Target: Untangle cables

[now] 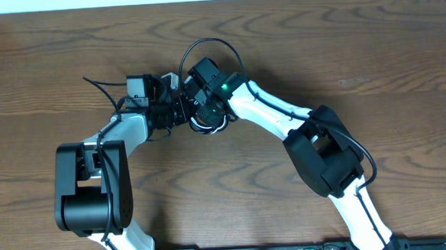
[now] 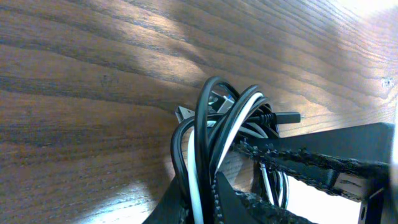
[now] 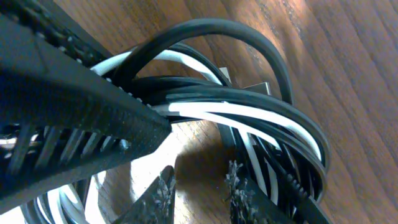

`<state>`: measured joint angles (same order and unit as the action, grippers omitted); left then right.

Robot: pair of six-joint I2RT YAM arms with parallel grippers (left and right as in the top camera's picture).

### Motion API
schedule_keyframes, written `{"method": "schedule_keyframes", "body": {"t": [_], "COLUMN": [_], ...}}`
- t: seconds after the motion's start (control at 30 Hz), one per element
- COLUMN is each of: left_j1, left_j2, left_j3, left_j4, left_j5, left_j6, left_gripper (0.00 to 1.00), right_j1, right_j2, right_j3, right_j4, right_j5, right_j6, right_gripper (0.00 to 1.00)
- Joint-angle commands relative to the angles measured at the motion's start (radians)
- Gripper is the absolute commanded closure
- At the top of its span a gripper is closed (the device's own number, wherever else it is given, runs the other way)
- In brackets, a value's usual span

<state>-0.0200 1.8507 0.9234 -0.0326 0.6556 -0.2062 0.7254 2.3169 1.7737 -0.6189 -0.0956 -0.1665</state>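
Note:
The cables (image 2: 227, 121) are a thin black one and a thinner white one, looped together in a tight bundle on the wooden table (image 1: 208, 124). One black loop (image 1: 217, 42) arcs out toward the far side. My left gripper (image 2: 200, 186) is shut on black and white strands of the bundle. My right gripper (image 3: 200, 190) stands at the bundle's near side with its jaws slightly apart; bare wood shows between them and the cables (image 3: 249, 112) lie just right of and above its fingers (image 3: 241, 190). In the overhead view the left gripper (image 1: 175, 111) and right gripper (image 1: 193, 103) almost touch.
The left gripper's black finger (image 3: 68, 99) fills the left of the right wrist view, close to my right fingers. Thicker black arm wires (image 1: 97, 86) run along both arms. The arm bases (image 1: 93, 193) stand near the front edge. Bare wood surrounds the bundle (image 1: 342, 57).

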Motion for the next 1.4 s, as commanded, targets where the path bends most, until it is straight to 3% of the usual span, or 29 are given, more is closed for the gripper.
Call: {"method": "schedule_keyframes", "body": {"t": [0.0, 0.53, 0.8, 1.37], "left_j1": [0.003, 0.003, 0.003, 0.003], "left_j2": [-0.017, -0.017, -0.017, -0.017], "left_j3": [0.015, 0.015, 0.015, 0.015], "left_j4": [-0.001, -0.001, 0.000, 0.000], "left_j5": [0.006, 0.006, 0.006, 0.006], "left_j6": [0.002, 0.002, -0.017, -0.017], "left_gripper": [0.92, 0.92, 0.92, 0.92], "right_j1": [0.002, -0.027, -0.021, -0.040], "right_j2": [-0.010, -0.019, -0.007, -0.007], "right_j3": [0.013, 0.009, 0.009, 0.009], "right_j4": [0.003, 0.014, 0.014, 0.032], "right_j5": [0.034, 0.037, 0.037, 0.045], "right_j6": [-0.015, -0.014, -0.014, -0.015], "right_gripper": [0.74, 0.74, 0.61, 0.74]}}
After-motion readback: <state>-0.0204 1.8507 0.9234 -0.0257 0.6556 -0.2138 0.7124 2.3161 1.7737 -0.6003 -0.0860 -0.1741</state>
